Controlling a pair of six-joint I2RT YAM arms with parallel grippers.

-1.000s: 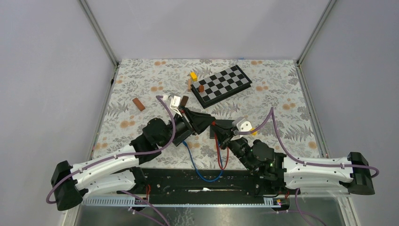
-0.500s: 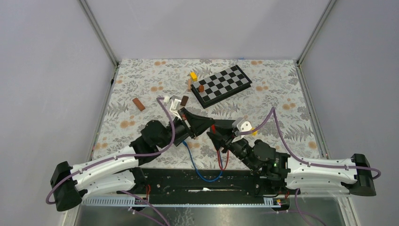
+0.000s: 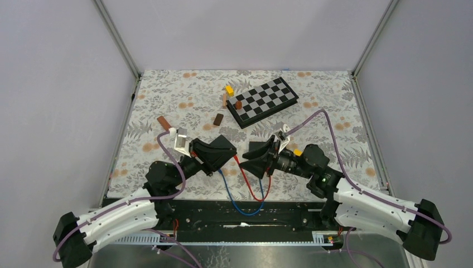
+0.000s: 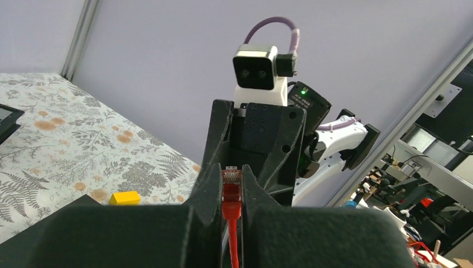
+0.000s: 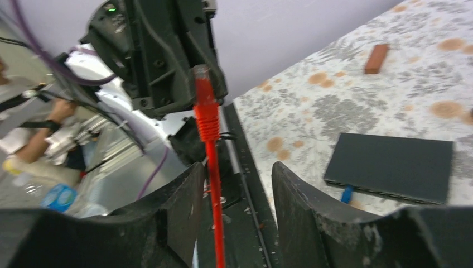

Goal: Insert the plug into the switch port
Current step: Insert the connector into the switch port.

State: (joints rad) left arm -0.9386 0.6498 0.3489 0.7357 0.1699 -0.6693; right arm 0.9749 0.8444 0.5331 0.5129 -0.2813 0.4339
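- Red plug [image 4: 231, 187]: pinched between the pressed-together fingers of the left hand [image 4: 231, 172], held clear of the tabletop [image 5: 334, 100], centre of the left wrist view.
- Plug axis: upright in both wrist views, tip toward the top of the frame, cable [image 5: 212, 167] trailing straight down.
- Right hand [image 5: 237, 173]: spread, gripping nothing. The cable passes between its fingers, close to the left-of-frame one; contact cannot be determined.
- Switch [image 5: 390, 167]: lies flat on the tabletop, lower right of the right wrist view, below and right of the plug there. A blue lead [image 5: 346, 194] sits in its near edge, which marks the port face.
- Assessment: the left hand is the carrier. The plug needs laying over from upright to level with that edge before entry.
- Writing: none legible on switch, plug or hands.
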